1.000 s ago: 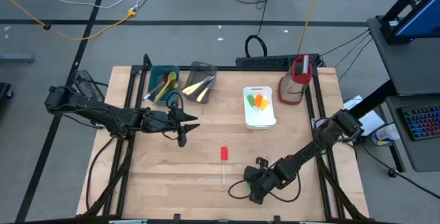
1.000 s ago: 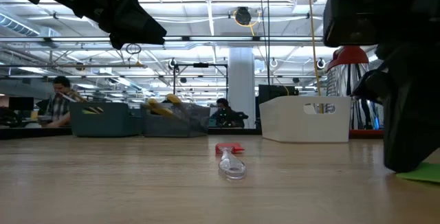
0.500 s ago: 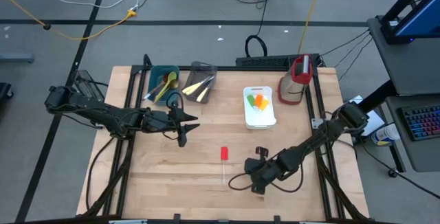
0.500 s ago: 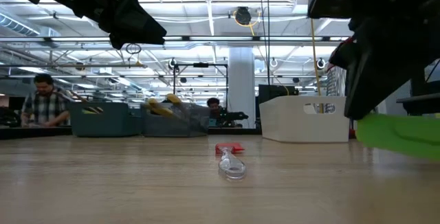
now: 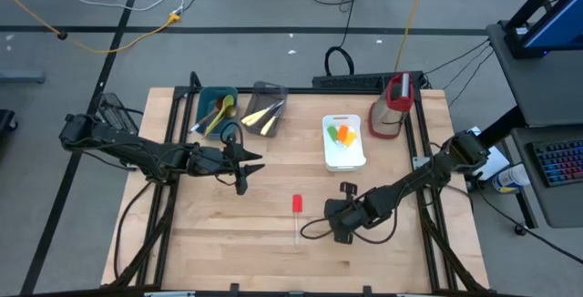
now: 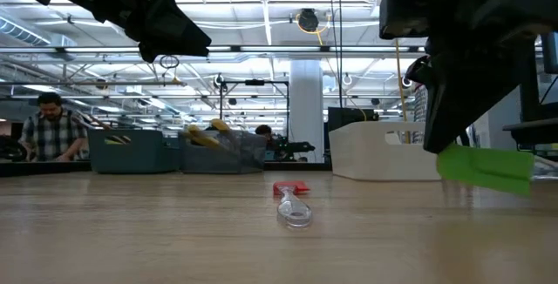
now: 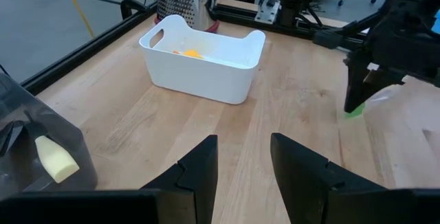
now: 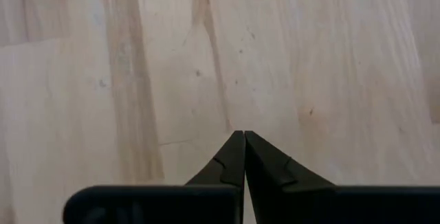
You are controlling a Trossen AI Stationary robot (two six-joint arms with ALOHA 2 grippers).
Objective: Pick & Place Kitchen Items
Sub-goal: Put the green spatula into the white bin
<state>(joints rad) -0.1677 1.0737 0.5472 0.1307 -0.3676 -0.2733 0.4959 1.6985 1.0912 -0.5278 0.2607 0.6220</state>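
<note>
Lifting green-headed spatula (image 6: 485, 168) clear of table — right gripper (image 5: 342, 228) clenched on it, just beside red-headed spatula (image 5: 296, 204) lying mid-table. Likely bound for white tub (image 5: 328, 160) holding similar spatulas. Left gripper (image 7: 240, 176) waits near grey tub, fingers parted, empty.

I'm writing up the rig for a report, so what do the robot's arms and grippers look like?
Both arms are black and slim, built of jointed segments with black cables looping alongside. The left gripper has two flat, dark, angular fingers; the right gripper has matching dark fingers tapering to points. No markings are visible.
</note>
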